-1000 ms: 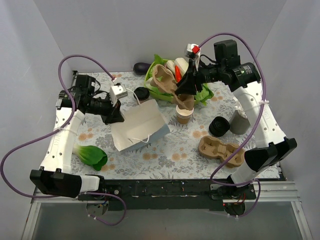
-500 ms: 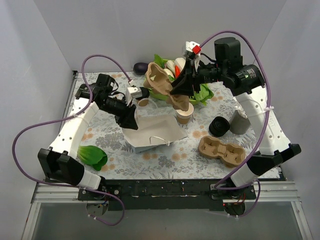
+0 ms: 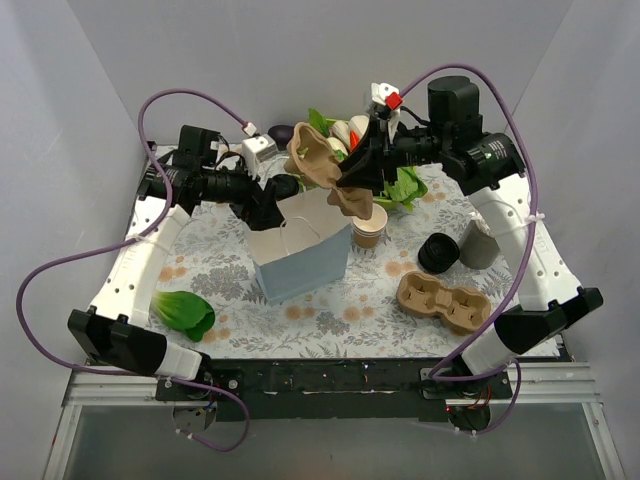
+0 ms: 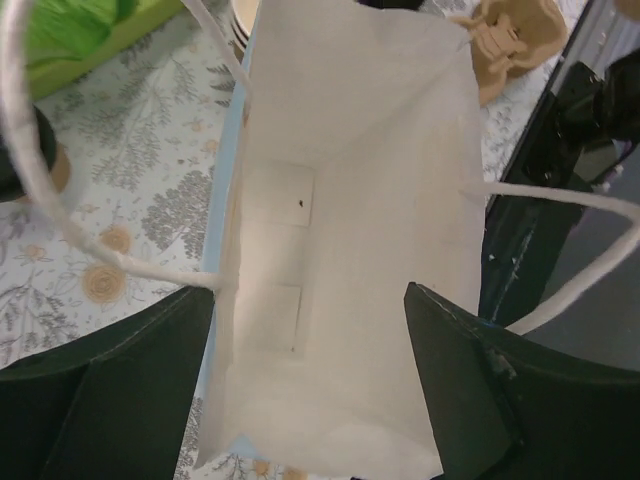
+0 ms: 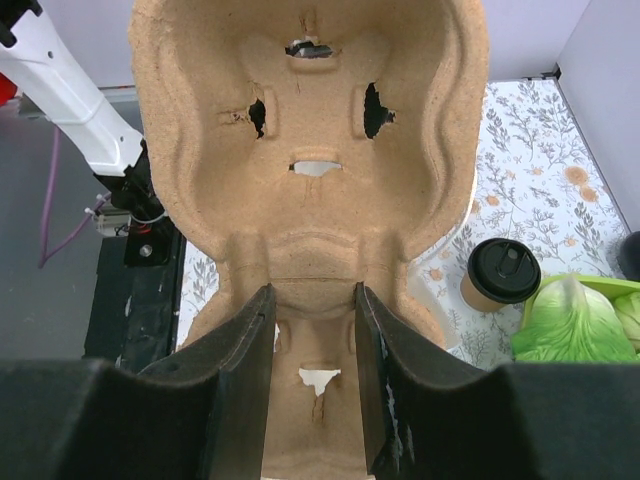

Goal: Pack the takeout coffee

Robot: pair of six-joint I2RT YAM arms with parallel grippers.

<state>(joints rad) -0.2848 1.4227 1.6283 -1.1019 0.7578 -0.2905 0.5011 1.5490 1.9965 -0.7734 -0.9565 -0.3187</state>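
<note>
Left gripper (image 4: 310, 345): wide, above open blue paper bag (image 3: 300, 258) | right gripper (image 5: 313, 340): clamping pulp cup carrier (image 5: 310, 130) | takeout coffee (image 5: 500, 275): on table (image 5: 520, 150)

Coffee cup (image 4: 52, 165): cut by the left edge of the left wrist view, with a bag handle (image 4: 130, 262) crossing it; from above, lid visible just right of the left gripper, body hidden behind the bag.
Bag handle: loops run off frame.
Cup carrier (image 5: 310, 150): top and bottom cropped in the right wrist view.
Open cup (image 3: 368, 236): upper part behind the carrier.

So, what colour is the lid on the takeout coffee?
Black: the takeout coffee lid shows best in the right wrist view.
</note>
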